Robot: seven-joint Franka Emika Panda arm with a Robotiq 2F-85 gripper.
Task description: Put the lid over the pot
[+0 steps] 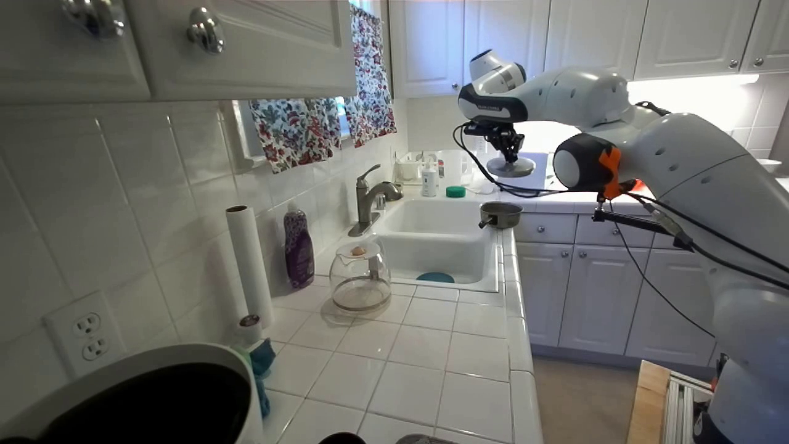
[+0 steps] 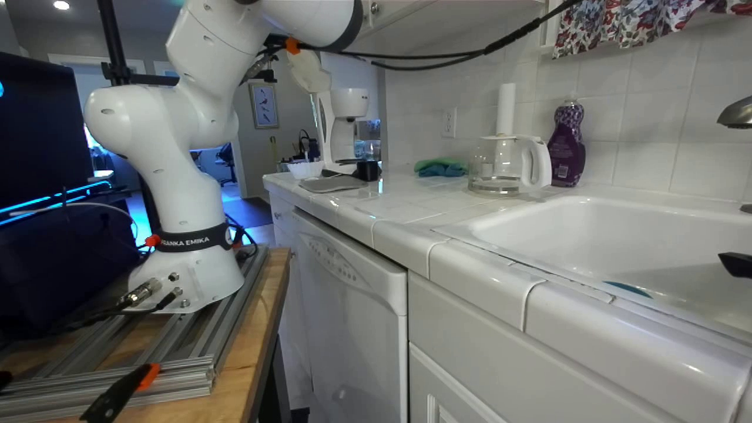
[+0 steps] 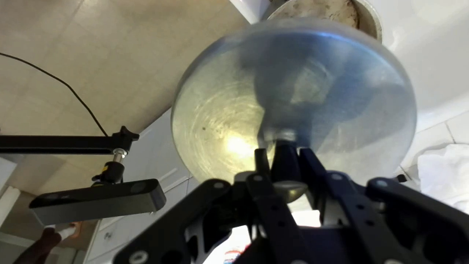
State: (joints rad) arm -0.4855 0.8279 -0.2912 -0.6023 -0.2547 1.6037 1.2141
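Note:
The lid (image 1: 511, 166), a grey metal disc, hangs in the air in an exterior view, roughly level. My gripper (image 1: 510, 153) is shut on its dark knob from above; the wrist view shows the knob between both fingers of the gripper (image 3: 283, 156). Below the lid, and apart from it, the pot (image 1: 504, 216) sits at the front edge of the sink, its handle pointing toward the near basin. In the wrist view the lid (image 3: 220, 110) hides most of the pot (image 3: 373, 22), which peeks out past the upper rim.
Beside the pot is the white double sink (image 1: 434, 246) with its faucet (image 1: 370, 197). A glass carafe (image 1: 360, 283), purple soap bottle (image 1: 299, 250) and paper roll (image 1: 249, 265) stand on the near counter. Behind the sink are a white bottle (image 1: 429, 182) and green lid-like disc (image 1: 455, 192).

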